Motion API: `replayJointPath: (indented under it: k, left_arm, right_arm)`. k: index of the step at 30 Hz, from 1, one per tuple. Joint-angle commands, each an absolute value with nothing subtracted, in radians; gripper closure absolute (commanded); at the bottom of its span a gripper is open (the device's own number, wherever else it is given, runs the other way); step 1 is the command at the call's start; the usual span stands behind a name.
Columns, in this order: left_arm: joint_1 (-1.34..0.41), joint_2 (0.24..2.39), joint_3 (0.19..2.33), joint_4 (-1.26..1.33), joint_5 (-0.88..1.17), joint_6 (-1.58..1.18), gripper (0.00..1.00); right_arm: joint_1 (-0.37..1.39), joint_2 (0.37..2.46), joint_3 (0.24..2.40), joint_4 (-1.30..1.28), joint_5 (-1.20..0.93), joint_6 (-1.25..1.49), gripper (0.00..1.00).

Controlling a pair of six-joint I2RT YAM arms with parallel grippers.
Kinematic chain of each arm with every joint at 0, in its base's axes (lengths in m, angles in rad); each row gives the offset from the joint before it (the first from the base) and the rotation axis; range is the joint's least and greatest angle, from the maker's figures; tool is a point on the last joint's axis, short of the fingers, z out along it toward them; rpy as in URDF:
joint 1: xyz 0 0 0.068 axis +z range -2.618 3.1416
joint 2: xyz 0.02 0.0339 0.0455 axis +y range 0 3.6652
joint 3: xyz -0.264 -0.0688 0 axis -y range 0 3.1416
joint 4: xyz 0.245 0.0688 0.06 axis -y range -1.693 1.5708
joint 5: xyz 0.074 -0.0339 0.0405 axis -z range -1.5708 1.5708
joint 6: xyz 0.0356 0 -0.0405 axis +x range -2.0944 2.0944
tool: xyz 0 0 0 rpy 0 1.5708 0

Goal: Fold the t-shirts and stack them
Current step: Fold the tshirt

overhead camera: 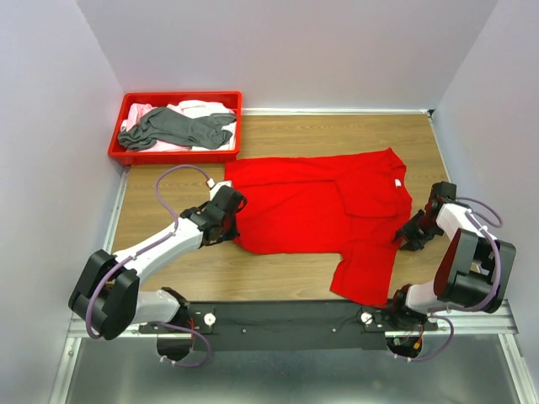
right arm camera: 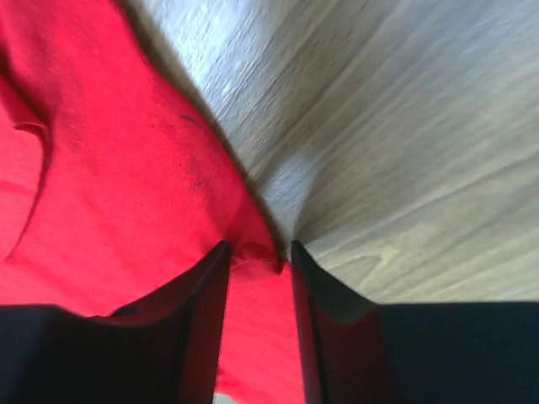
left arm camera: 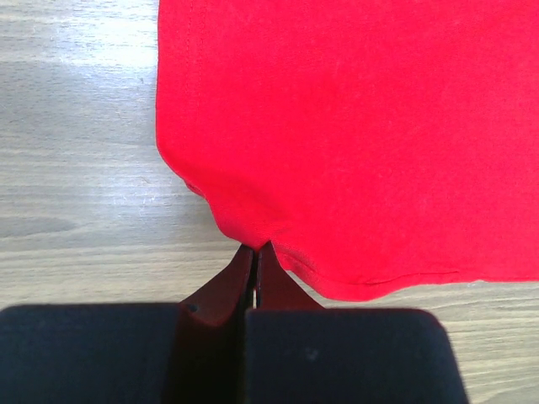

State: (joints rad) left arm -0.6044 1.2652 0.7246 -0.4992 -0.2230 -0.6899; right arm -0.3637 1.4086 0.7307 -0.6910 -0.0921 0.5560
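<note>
Our left gripper pinches the red t-shirt, spread mid-frame; the right gripper straddles its right edge, grip unclear, so we should confirm the hold, then lift both evenly

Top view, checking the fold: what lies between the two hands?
The red shirt, spread from left hand to right hand, shown in the top view.
</note>
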Motion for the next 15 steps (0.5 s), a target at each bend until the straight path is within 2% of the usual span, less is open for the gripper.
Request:
replayJointPath:
  k: [1, 7, 9, 12, 15]
  left_arm:
    - [-0.611, 1.246, 0.713, -0.492, -0.233, -0.680, 1.00]
    - [-0.607, 1.241, 0.715, -0.495, -0.232, -0.683, 1.00]
    - [-0.607, 1.243, 0.715, -0.500, -0.238, -0.681, 1.00]
    - [-0.601, 1.238, 0.715, -0.509, -0.245, -0.677, 1.00]
    - [-0.598, 1.226, 0.718, -0.525, -0.249, -0.676, 1.00]
  right_arm:
    - [-0.368, 1.439, 0.707, -0.667, -0.161, 0.545, 0.60]
    - [-0.368, 1.439, 0.710, -0.669, -0.120, 0.554, 0.63]
    - [-0.368, 1.437, 0.712, -0.670, -0.094, 0.560, 0.71]
    - [-0.368, 1.425, 0.716, -0.675, -0.054, 0.563, 0.78]
    - [-0.368, 1.391, 0.733, -0.687, -0.034, 0.564, 0.92]
